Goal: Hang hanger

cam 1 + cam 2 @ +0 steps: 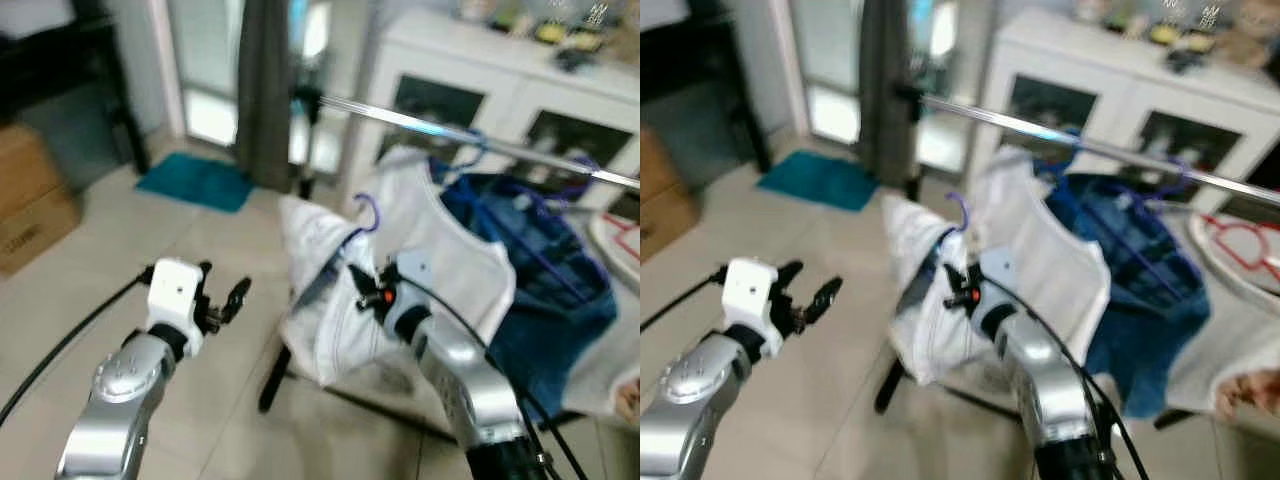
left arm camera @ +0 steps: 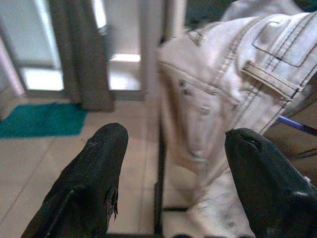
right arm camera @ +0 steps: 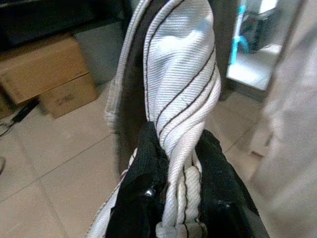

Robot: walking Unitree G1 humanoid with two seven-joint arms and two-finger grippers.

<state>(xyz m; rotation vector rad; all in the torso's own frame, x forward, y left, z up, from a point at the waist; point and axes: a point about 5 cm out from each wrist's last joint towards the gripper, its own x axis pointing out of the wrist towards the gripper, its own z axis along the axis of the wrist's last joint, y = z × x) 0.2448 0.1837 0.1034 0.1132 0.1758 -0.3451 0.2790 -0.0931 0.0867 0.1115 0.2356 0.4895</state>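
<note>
A white garment with dark seams hangs on a purple hanger whose hook stands free below the metal rail. My right gripper is shut on a fold of that garment; in the right wrist view the cloth is pinched between the black fingers. My left gripper is raised to the garment's left, open and holding nothing. Its wide-apart fingers frame the white garment in the left wrist view. Blue clothes on blue hangers hang on the rail to the right.
A white cabinet stands behind the rail and a grey curtain hangs at the back. A teal mat and cardboard boxes lie on the tiled floor to the left. A person's hand shows at the right edge.
</note>
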